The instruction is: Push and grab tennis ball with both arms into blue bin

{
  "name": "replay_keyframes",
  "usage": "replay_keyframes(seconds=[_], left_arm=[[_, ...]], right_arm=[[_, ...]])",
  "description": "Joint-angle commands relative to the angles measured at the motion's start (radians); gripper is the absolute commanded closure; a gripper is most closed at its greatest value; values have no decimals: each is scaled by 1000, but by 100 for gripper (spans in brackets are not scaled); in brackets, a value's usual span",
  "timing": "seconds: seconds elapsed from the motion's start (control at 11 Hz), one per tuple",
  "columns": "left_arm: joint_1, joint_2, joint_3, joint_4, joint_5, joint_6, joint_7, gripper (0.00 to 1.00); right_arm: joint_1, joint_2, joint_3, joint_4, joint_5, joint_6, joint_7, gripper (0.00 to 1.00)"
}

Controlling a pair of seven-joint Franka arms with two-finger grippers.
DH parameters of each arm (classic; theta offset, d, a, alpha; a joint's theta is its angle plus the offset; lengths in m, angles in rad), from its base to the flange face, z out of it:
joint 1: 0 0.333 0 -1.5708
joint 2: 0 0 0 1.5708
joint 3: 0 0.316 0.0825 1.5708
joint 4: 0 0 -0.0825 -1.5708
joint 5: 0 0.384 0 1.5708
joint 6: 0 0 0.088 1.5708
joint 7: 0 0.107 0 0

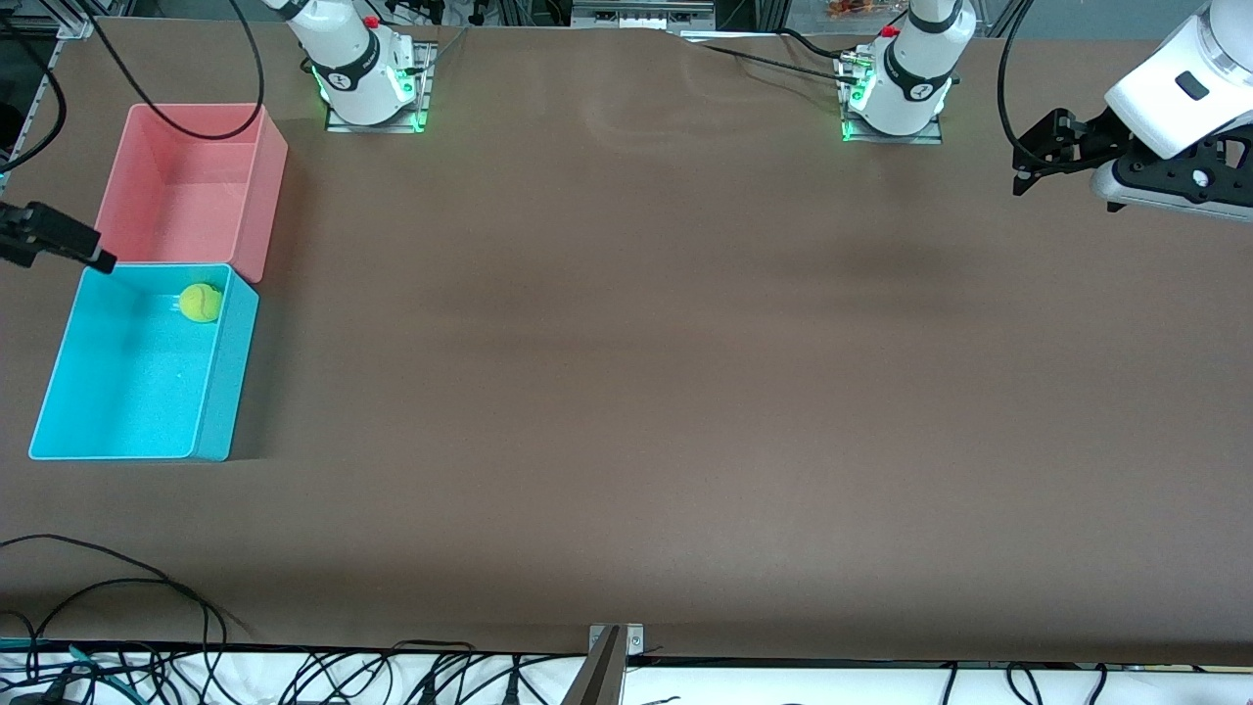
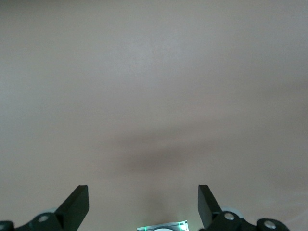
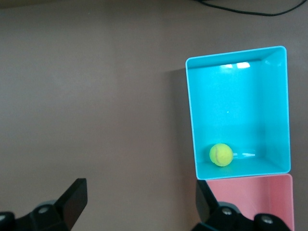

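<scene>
Front view: cables [image 1: 108,587] trail along the lower edge of the frame, nearest the camera, on the brown table [image 1: 636,392]. At the lower left of the frame stands the blue bin [image 1: 220,392], touching the pink bin [image 1: 269,196] above it. The left gripper [image 1: 1023,171], upper right of the frame, hangs with jaws spread and empty over the table's end; that arm waits. The right gripper [image 3: 139,204], at the frame's left edge, hovers over the blue bin's upper rim, jaws apart, holding nothing. The tennis ball [image 1: 200,303] lies inside the blue bin, in its upper corner beside the pink bin, just by the right gripper and well apart from the left one. The task appears complete.
</scene>
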Motion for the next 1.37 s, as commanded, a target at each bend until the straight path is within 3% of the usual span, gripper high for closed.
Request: replay_keyframes(seconds=[0.0, 0.27, 1.28], left_arm=[[-4, 11, -2, 31, 13, -25, -13, 0], [-4, 11, -2, 31, 13, -25, -13, 0], [-4, 11, -2, 31, 13, -25, -13, 0]], right_arm=[[24, -75, 14, -78, -9, 29, 50, 0], [21, -118, 18, -131, -13, 40, 95, 0], [6, -137, 75, -142, -78, 29, 107, 0]])
